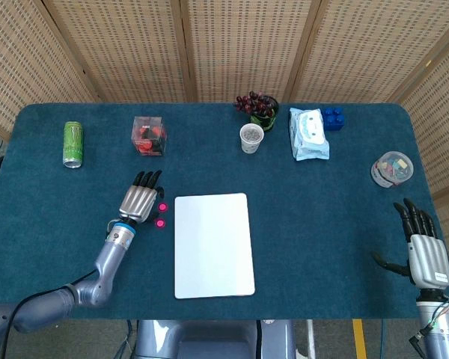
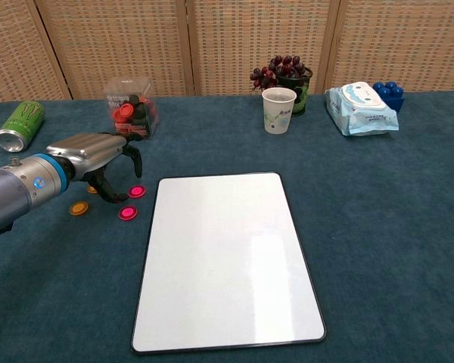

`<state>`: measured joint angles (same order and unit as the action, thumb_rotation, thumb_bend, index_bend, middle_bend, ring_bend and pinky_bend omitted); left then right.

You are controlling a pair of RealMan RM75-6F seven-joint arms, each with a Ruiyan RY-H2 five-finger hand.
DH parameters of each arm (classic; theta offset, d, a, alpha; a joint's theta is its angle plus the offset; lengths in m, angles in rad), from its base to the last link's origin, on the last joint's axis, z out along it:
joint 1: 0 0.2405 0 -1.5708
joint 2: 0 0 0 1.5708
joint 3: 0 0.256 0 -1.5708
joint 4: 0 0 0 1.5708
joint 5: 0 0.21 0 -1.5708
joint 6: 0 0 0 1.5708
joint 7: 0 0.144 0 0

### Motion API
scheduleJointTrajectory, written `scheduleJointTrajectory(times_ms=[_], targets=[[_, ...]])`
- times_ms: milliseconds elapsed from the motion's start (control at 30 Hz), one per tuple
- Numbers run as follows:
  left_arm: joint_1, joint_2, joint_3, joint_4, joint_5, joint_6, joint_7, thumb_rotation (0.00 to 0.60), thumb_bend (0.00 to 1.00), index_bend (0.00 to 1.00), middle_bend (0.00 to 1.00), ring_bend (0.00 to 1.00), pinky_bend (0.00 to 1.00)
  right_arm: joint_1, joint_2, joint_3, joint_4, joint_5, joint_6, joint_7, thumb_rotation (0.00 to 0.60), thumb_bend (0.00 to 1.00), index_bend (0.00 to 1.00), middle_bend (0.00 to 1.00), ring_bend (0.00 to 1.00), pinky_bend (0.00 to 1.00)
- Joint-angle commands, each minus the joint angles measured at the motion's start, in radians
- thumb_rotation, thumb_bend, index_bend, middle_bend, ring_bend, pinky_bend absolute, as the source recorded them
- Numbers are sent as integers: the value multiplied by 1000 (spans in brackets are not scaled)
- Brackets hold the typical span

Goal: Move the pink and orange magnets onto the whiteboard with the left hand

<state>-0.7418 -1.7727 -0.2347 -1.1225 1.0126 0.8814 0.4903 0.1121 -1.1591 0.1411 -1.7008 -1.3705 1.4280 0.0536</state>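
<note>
White and bare, the whiteboard (image 2: 225, 257) lies flat on the blue table (image 2: 393, 227), nearest the robot. Just to its left the left hand (image 2: 98, 155) hovers palm-down, fingers (image 2: 133, 155) spread and curled downward, holding nothing. Two pink magnets (image 2: 132, 203) lie on the cloth between that hand and the board's edge. The chest view shows one orange magnet (image 2: 79, 208) left of them and a sliver of another under the hand; from the head view both orange ones are covered by the hand (image 1: 138, 202), and only the pink pair (image 1: 162, 215) shows. The right hand (image 1: 425, 250) appears only in the head view, at the table's near right edge, fingers extended and apart, holding nothing. Farther back stand a clear box of magnets (image 2: 130, 115), a paper cup (image 2: 279, 110), a pot of grapes (image 2: 286, 76), a wipes pack (image 2: 360, 108) and a green can (image 2: 19, 125) lying on its side.
</note>
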Motion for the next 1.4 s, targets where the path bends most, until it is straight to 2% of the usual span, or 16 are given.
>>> scheduleJointTrajectory(times_ms=[33,300,500,567,767,1067,1200,1400], targets=[[-6,-11,4,15,-5,-10,-12,600,313,387,0,0,0,0,0,0,0,-1,0,1,600,234,0,0,0,0],[-22,-45,11,70,-7,-30,-45,600,318,408,0,0,0,1,2,0,0,2,-3,8,600,234,0,0,0,0],[-32,-62,11,93,-16,-41,-50,600,335,574,0,0,0,2,3,1,0,5,-7,11,600,234,0,0,0,0],[-32,-62,10,93,-18,-37,-49,600,337,596,0,0,0,2,3,1,-1,5,-7,12,600,234,0,0,0,0],[-25,-37,5,53,-10,-9,-61,600,338,597,0,0,0,2,5,0,-3,6,-8,12,600,234,0,0,0,0],[-33,38,-19,-106,-16,46,-13,600,335,597,0,0,0,2,6,0,-6,7,-9,17,600,234,0,0,0,0],[-63,25,-28,-125,-39,25,9,600,336,597,0,0,0,2,8,-1,-7,8,-11,23,600,234,0,0,0,0],[-116,-42,-32,-82,-94,-27,34,600,333,597,0,0,0,2,10,-1,-7,9,-13,30,600,234,0,0,0,0]])
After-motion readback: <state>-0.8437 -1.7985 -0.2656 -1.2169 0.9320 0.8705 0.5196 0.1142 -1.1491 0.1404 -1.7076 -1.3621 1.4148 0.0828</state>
